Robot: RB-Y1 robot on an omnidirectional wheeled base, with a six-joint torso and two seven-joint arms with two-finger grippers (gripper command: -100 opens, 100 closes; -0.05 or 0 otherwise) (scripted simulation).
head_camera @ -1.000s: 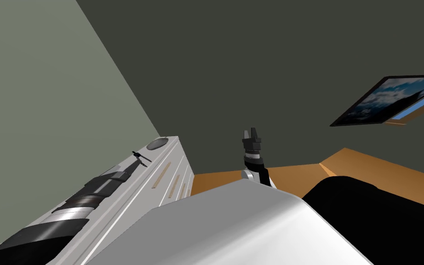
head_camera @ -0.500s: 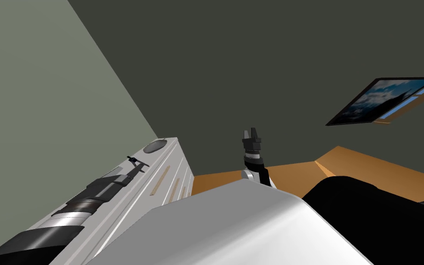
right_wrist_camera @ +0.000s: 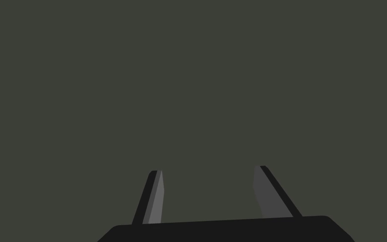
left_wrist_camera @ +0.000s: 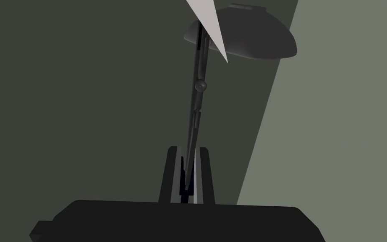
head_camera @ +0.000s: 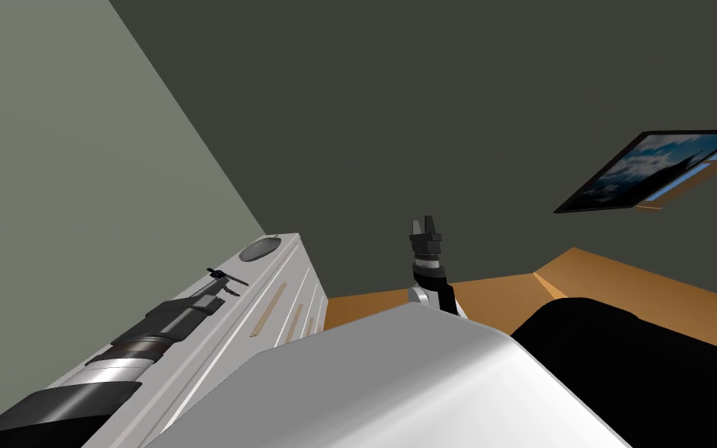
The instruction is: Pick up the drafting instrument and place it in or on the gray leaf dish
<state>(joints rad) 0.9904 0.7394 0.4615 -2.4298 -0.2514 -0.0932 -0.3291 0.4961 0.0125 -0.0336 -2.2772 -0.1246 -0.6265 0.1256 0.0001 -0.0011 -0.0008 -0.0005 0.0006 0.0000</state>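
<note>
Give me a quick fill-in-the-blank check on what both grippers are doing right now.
The left gripper is shut on the ____.
The right gripper is ____.
What the left gripper holds points toward the grey ____ on the dresser.
Missing: compass; open; dish.

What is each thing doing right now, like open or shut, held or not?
left gripper, shut on the compass.
compass, held by one end, pointing at the dish.
dish, on the dresser, compass not in it.
right gripper, open, holding nothing.
dresser, drawers shut.
</note>
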